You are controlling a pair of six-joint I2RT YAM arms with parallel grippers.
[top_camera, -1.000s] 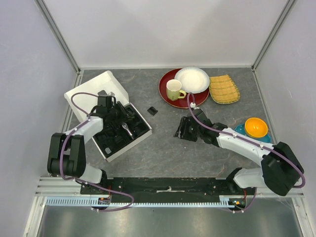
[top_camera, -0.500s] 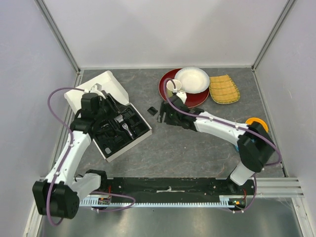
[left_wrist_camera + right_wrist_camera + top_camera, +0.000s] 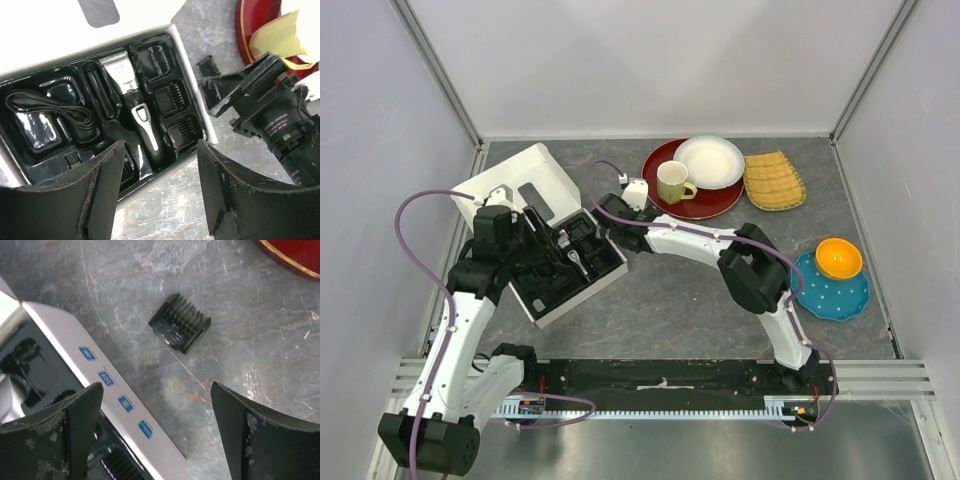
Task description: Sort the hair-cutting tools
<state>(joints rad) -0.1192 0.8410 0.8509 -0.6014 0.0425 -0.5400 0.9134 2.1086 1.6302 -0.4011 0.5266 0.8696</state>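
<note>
We judge the step in hand to be the pick-up of the one loose tool we can see. A small guard (image 3: 180,330) lies alone on the table (image 3: 240,355), between the box (image 3: 115,400) and the red plate (image 3: 290,255), touching neither. The right gripper (image 3: 155,400) hangs over it with its fingers wide apart and nothing between them. In its wrist view the guard sits ahead of the tips, not yet between them.

The rest looks sorted. The clipper (image 3: 132,100) lies in the middle of the tray (image 3: 197,112), the cord (image 3: 50,107) is coiled in a pocket on one side of it, and two more guards (image 3: 172,92) fill pockets on the other. The left gripper (image 3: 160,150) hovers over the tray, fingers apart and empty.

Next, we think the right gripper needs to reach forward and down until its fingers straddle the guard. It should then close across the guard's short sides, since the piece is low and could slide on the smooth table. After that come a lift over the box wall and a drop into the free pocket next to the other two guards. The two grippers are near each other, so the left one may need to make room.
</note>
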